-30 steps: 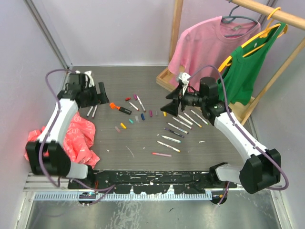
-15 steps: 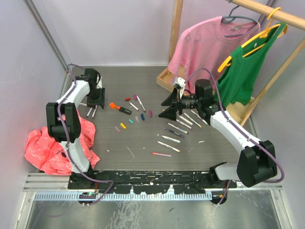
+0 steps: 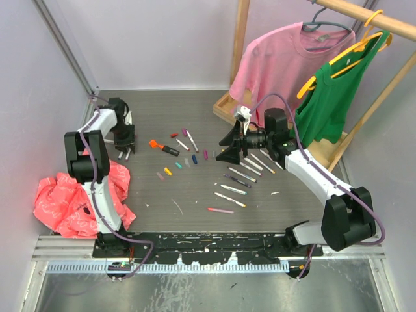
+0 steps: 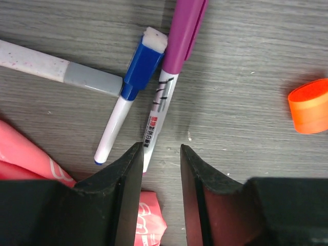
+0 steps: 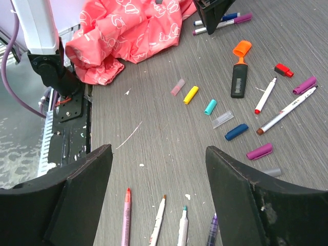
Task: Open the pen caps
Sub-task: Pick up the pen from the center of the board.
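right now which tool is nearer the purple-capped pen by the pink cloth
Left. The left tool is right over the purple-capped pen, whose barrel end shows between its open jaws. The right tool is far off on the other side, above the uncapped pens.

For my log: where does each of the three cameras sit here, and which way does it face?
Top external: above and behind the bases, looking down on the table; left arm and right arm show whole.
Left wrist: close over the table, facing down at a purple-capped pen; the left fingers, open, at the bottom edge.
Right wrist: higher, looking across the loose caps toward the pink cloth; the right fingers, wide open, in the bottom corners.
Shared: the orange cap shows in all three.
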You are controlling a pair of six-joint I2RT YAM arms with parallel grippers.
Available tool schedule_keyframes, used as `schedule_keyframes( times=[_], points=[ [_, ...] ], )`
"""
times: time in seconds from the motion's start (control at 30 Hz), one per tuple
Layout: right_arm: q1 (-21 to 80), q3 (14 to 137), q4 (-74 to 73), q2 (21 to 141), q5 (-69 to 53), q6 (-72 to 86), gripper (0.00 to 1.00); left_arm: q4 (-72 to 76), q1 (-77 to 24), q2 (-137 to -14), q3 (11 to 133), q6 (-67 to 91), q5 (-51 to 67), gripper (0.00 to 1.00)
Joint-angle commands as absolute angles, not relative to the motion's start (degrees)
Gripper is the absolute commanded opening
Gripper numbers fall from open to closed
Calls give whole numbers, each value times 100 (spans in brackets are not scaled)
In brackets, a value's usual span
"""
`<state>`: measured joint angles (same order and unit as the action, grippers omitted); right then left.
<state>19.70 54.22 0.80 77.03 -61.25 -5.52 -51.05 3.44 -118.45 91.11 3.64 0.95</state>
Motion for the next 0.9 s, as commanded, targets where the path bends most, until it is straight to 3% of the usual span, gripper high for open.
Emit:
schedule_keyframes(
  times=[0.0, 0.13, 0.47, 0.87],
  points=[
    [1940, 5656, 203, 7706, -6297, -574, 78, -5226, 407, -11899, 9357, 386, 365, 34],
    [1922, 5654, 213, 7709, -6323, -555, 78, -5213, 519, -12015, 9382, 462, 449, 27],
    [1886, 5677, 212, 7727, -6406, -497, 78, -5285, 513, -12242, 9453, 578, 565, 24],
    [1888, 5715, 228, 7802, -6500, -352, 77, -5281, 265, -12093, 9415, 530, 497, 3]
  ],
)
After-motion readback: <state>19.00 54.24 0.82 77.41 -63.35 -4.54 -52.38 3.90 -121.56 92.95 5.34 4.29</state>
